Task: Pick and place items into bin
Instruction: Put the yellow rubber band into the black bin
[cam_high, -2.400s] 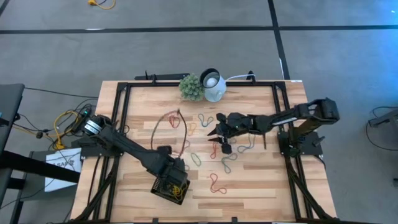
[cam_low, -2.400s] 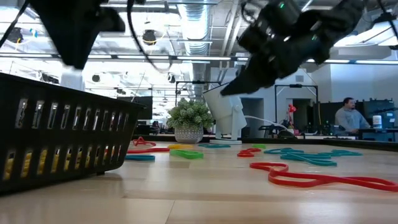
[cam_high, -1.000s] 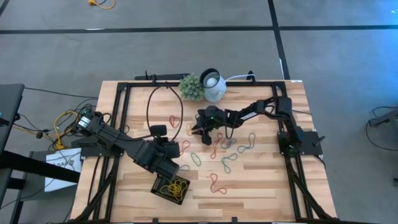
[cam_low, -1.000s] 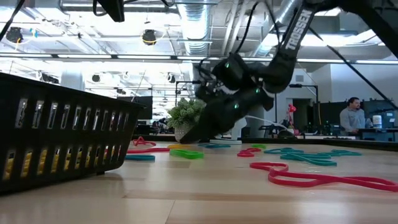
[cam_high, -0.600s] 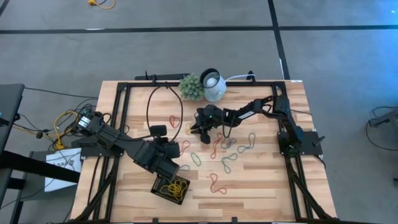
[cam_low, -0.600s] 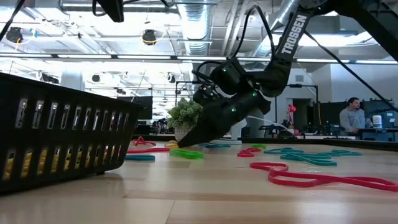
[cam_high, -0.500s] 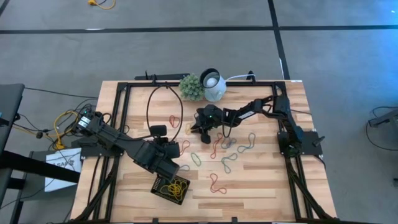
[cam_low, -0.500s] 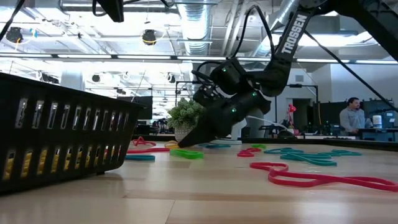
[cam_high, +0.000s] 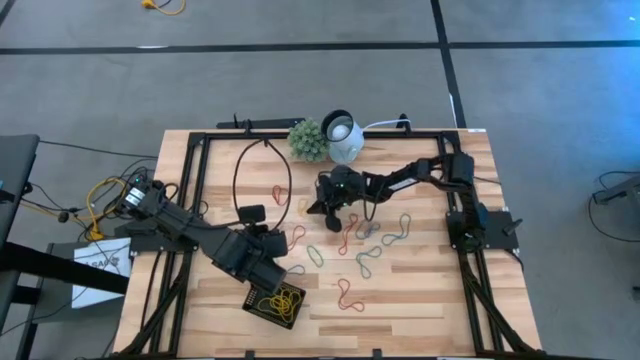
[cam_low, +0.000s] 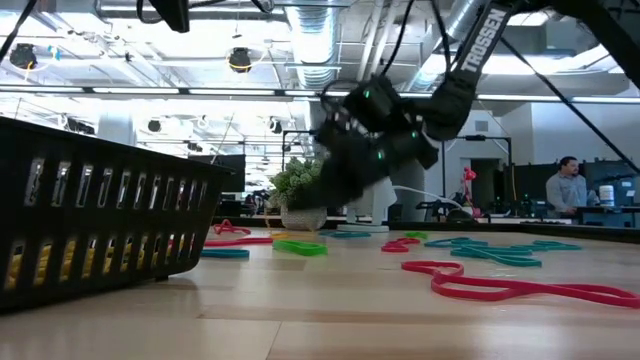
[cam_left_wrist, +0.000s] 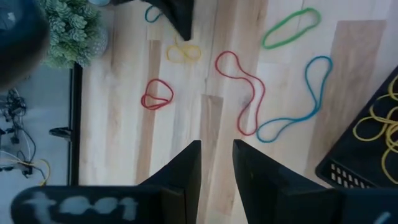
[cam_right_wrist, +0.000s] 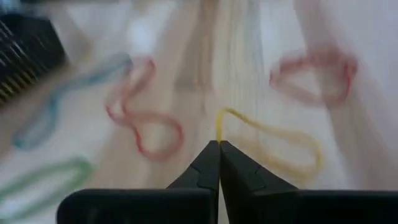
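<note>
Several rubber-band loops lie flat on the wooden table: a small red one (cam_left_wrist: 157, 94), a long red one (cam_left_wrist: 239, 90), a blue one (cam_left_wrist: 298, 99), a green one (cam_left_wrist: 289, 28). My right gripper (cam_right_wrist: 219, 144) is near the table's middle, shut on a yellow band (cam_right_wrist: 273, 146). The black bin (cam_high: 258, 298) sits near the front edge with yellow bands inside. Above and just behind the bin, my left gripper (cam_left_wrist: 216, 163) hangs open, with nothing between its fingers. My right gripper pinches one end of the yellow band's loop (cam_right_wrist: 219, 121) between its two fingertips. The fingers come slanting down from the table's right. That end is raised at the fingertips, while the rest of the band (cam_right_wrist: 298, 158) trails slack toward the table.
A green plant ball (cam_high: 309, 141) and a white round lamp-like object (cam_high: 343, 137) stand at the far edge. A black cable loop (cam_high: 262, 175) arches over the left arm. More bands (cam_high: 362, 242) are scattered right of centre, and a red one (cam_high: 347, 293) lies near the front.
My right gripper's tip, which was down at the table by the yellow band, has risen off the surface. My left arm has moved up and sideways.
</note>
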